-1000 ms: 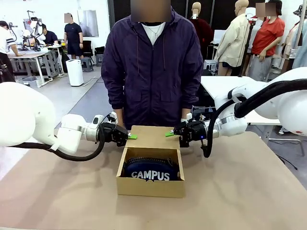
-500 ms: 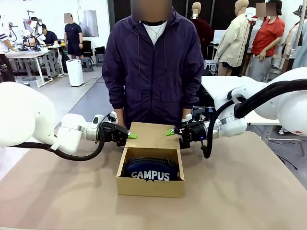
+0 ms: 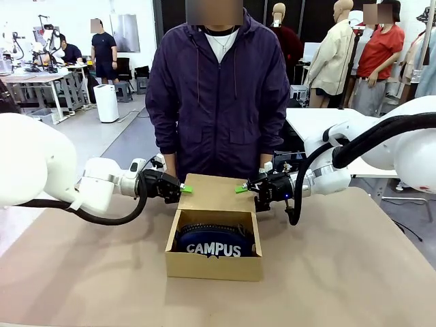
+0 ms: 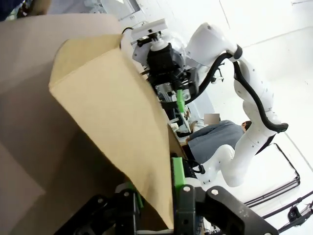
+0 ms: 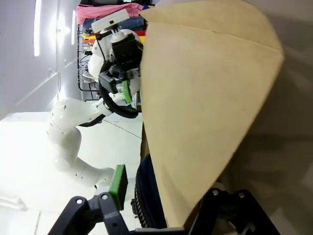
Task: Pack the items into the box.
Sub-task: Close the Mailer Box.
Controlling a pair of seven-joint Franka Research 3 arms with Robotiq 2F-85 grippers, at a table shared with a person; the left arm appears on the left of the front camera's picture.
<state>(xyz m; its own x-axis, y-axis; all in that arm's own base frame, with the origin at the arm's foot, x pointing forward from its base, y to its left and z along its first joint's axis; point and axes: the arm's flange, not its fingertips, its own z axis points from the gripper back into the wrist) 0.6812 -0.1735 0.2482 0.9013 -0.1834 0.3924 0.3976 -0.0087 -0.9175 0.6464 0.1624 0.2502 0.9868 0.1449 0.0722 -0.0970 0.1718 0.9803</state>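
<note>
Brown table covering (image 3: 354, 272) runs under the box (image 3: 214, 262), which sits nearest the camera with the navy pouch (image 3: 214, 244) inside; no stapler or knife is in sight. Its flap (image 3: 216, 193) rises from the far edge, long axis running across between the arms, so folding it shut means bringing it toward the camera. The left gripper (image 3: 182, 189) pinches one flap corner, while the right gripper (image 3: 241, 189) straddles the opposite corner with jaws apart; behind stands a person (image 3: 216, 95).
</note>
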